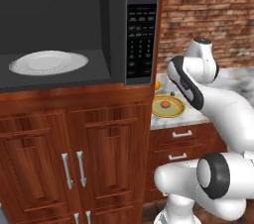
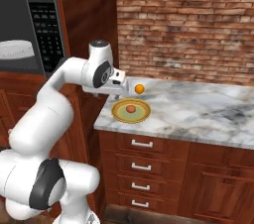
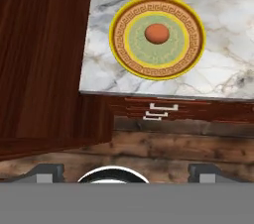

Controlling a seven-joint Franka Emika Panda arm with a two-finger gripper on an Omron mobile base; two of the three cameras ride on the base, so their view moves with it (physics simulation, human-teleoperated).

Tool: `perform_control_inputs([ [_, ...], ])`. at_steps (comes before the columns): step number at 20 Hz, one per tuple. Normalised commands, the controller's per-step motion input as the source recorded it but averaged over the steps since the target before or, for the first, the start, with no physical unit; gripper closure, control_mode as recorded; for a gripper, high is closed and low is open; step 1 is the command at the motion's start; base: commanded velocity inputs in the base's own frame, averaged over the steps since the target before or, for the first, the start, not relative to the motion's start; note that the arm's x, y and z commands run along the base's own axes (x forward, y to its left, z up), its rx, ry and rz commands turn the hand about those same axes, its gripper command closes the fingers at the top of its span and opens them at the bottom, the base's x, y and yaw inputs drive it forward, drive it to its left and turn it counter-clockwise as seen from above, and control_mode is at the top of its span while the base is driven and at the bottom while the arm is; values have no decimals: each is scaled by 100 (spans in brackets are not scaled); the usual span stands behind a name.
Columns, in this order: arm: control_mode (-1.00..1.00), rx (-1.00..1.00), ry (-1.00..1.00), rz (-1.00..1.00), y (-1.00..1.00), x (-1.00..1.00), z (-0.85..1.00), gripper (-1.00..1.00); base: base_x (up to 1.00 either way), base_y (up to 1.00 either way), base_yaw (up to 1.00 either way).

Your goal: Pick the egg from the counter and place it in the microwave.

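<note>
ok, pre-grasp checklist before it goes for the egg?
1. Egg located: ok. The egg lies at the centre of the yellow-rimmed plate on the counter.
2. Not mixed up with the orange ball beside the plate: ok, they lie apart.
3. Jaws free: ok, open, nothing between them; gripper.
4. Gripper over egg: not ok, it hangs off the counter edge, short of the plate.
5. Microwave door open: ok, white plate exposed.
6. Path to the microwave: cannot tell.

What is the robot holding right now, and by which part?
Nothing. The gripper is open and empty, and the egg lies on the patterned plate on the counter.
</note>
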Motion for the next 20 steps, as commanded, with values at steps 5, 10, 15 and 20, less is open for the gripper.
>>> perform_control_inputs([
  [5,-100,0,4,15,-74,82,-63,-100,0,0,0],
  [10,-100,0,0,33,-23,64,-57,-100,0,0,0],
  [15,-100,-1,0,25,-1,45,-40,-100,0,0,0],
  [20,-100,-9,0,18,0,38,-23,-100,0,0,0],
])
